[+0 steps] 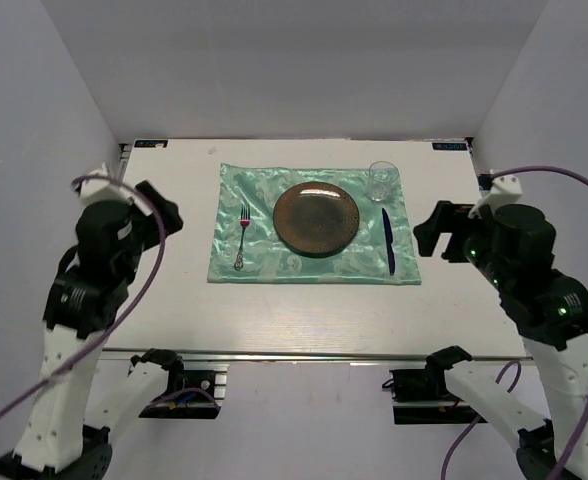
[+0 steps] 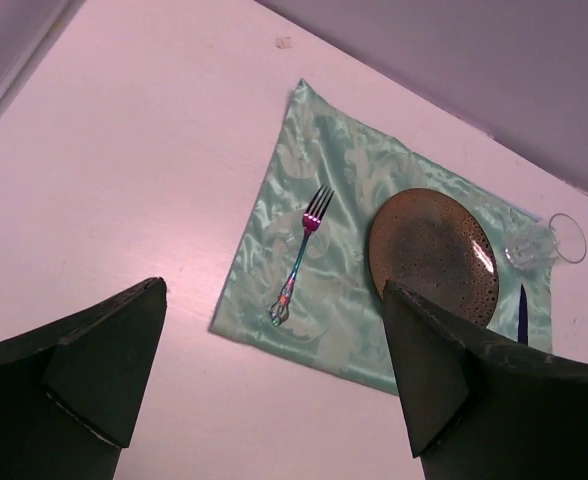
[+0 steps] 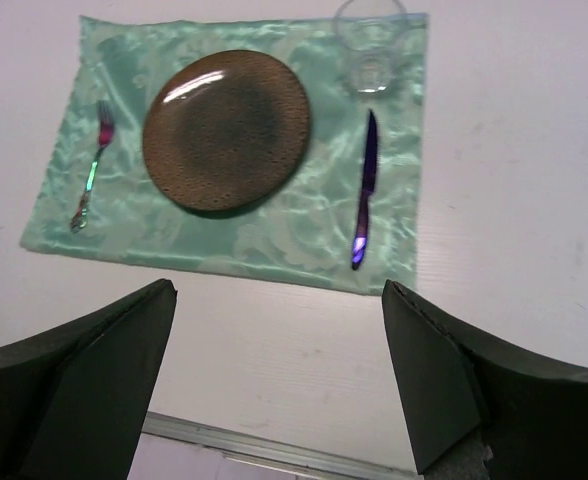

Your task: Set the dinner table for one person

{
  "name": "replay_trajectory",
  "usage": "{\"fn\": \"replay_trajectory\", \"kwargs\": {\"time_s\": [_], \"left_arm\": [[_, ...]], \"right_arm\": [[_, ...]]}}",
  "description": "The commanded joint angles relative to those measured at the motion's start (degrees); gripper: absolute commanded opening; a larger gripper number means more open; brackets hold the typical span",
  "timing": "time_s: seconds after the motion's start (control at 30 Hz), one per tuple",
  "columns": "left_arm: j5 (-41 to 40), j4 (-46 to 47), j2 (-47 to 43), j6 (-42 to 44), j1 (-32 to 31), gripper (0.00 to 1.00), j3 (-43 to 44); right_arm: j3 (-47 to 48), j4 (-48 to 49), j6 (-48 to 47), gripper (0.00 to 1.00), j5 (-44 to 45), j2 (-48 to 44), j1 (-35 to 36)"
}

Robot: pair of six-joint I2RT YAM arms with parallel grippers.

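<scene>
On the white dinner table (image 1: 174, 290) lies a mint-green cloth (image 1: 264, 265). A brown speckled plate (image 1: 316, 217) sits at the cloth's middle. Left of the plate lies an iridescent fork (image 1: 242, 238), and right of it a dark blue knife (image 1: 388, 240). A clear glass (image 1: 382, 181) stands at the cloth's far right corner. My left gripper (image 1: 166, 212) hovers open to the left of the cloth, holding nothing. My right gripper (image 1: 432, 232) hovers open to the right of the knife, also empty. The left wrist view shows the fork (image 2: 300, 256) and plate (image 2: 432, 254); the right wrist view shows the knife (image 3: 365, 190).
A metal rail (image 1: 304, 355) runs along the table's near edge. Grey walls close in the back and both sides. Small dark labels (image 1: 150, 143) mark the far corners. Purple cables (image 1: 139, 290) loop off both arms.
</scene>
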Motion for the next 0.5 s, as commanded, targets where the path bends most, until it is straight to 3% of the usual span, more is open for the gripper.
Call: {"fn": "replay_trajectory", "kwargs": {"time_s": [0.0, 0.23, 0.47], "left_arm": [[-4.14, -9.75, -4.67, -3.17, 0.17, 0.98, -3.96], [-2.65, -13.90, -18.99, -4.94, 0.17, 0.98, -7.03], [-2.38, -15.04, -19.11, -5.29, -0.36, 0.98, -7.40]], "right_arm": [[4.54, -10.01, -1.40, 0.89, 10.02, -2.50, 0.56], [6.74, -13.53, -0.08, 0.89, 12.49, -7.87, 0.57], [6.74, -13.88, 0.53, 0.89, 12.05, -8.76, 0.30]]}}
